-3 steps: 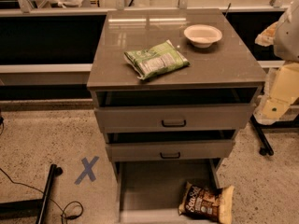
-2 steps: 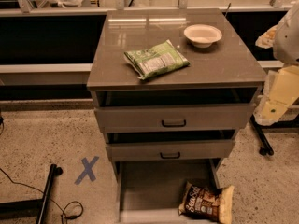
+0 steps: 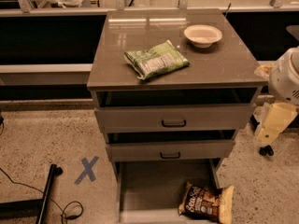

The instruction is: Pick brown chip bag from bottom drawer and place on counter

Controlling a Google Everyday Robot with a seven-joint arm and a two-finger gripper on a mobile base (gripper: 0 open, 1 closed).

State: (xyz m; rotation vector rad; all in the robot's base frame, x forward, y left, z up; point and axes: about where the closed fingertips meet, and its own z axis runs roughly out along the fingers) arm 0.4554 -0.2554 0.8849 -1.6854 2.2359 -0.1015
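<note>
Approach stage of the pick: the crinkly dark brown chip bag with tan edges and white lettering (image 3: 205,203) lies in the front right corner of the wide, shallow grey bottom drawer (image 3: 154,183). The drawer stands open at the lower centre of the frame, and the bag's right end overlaps its side wall. The robot's pale cream claw (image 3: 272,125) hangs at the right edge of the frame, beside the grey cabinet and well apart from the bag. It has hold of nothing that shows, and whether it is open or closed cannot be told.

The next move, on this reading, calls for a reach down and left to the bag, a grip on its crinkled body, then a lift to the glossy grey-brown square desk (image 3: 224,69) at upper centre. A green-and-white snack bag (image 3: 156,59) and a shallow white bowl (image 3: 202,35) take space there, with bare surface at front right.

The drawer's front lip runs into the bottom of the frame — and most of the arm lies beyond the right edge.
</note>
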